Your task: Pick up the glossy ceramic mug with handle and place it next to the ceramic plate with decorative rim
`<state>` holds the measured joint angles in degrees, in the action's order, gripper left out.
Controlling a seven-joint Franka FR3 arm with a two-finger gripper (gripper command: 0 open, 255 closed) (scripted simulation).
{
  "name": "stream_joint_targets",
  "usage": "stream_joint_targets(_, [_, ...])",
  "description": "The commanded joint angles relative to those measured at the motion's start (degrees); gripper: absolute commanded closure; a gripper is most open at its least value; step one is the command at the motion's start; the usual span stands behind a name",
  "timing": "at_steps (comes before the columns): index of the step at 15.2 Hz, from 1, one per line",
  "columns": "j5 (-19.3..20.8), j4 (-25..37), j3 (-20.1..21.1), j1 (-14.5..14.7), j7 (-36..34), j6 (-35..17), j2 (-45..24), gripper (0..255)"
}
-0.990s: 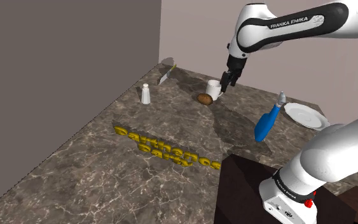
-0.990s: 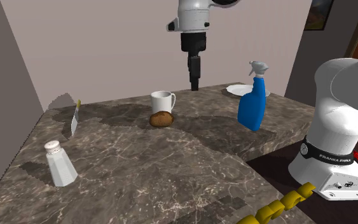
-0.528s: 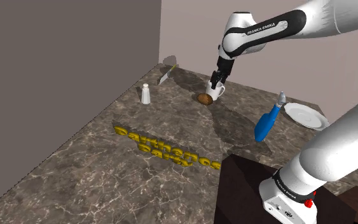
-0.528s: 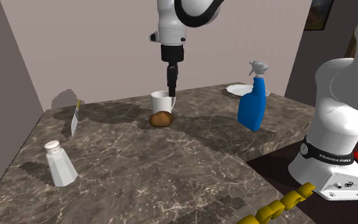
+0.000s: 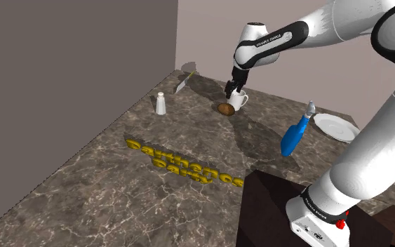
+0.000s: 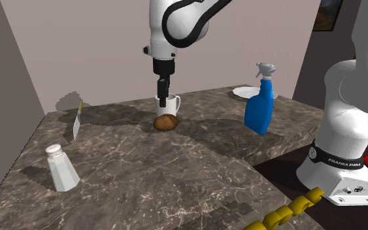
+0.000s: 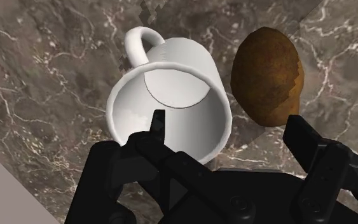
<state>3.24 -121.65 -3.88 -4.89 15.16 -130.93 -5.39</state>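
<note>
Nearest the stand, the blue spray bottle (image 5: 295,135) (image 6: 261,104) is standing upright on the bench (image 5: 118,182), and the white plate (image 5: 337,128) (image 6: 246,93) is lying near it, at the bench's back edge by the wall. Further along that edge, toward the far corner, the brown potato (image 5: 225,109) (image 6: 166,122) (image 7: 266,76) is lying just beside the white mug (image 5: 239,100) (image 6: 171,103) (image 7: 171,95). The mug is sitting upright, its handle pointing away from the potato.

The gripper (image 5: 232,90) (image 6: 162,98) (image 7: 229,126) is hanging at the mug's mouth with its fingers spread. One tip is dipping inside the rim and the other is standing outside the wall, on the potato's side. Neither seems to be pressing yet.

The step in hand looks like taking hold of the mug by its wall. To do it well, the outer finger should be slipping down between mug and potato without nudging either. The wall should sit midway between the pads, deep enough for a sure bite on a smooth surface. After a firm close, a straight lift should come before any travel toward the plate, and the path should be passing clear of the spray bottle.
</note>
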Motion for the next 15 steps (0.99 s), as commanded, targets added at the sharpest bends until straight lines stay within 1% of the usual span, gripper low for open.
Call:
stream_joint_targets(1, [-0.03,-0.45,-0.04,-0.06,0.05,-1.48,-0.96,0])
stream_joint_targets(4, [-0.06,-1.02,-0.07,-0.12,0.08,-3.28,-2.19,0])
stream_joint_targets(12, [-0.06,-1.00,-0.07,-0.12,0.08,-3.27,-2.20,0])
stream_joint_targets(13, [-0.06,-1.00,-0.07,-0.12,0.08,-3.27,-2.20,255])
stream_joint_targets(15, [-0.06,-1.00,-0.07,-0.12,0.08,-3.27,-2.20,255])
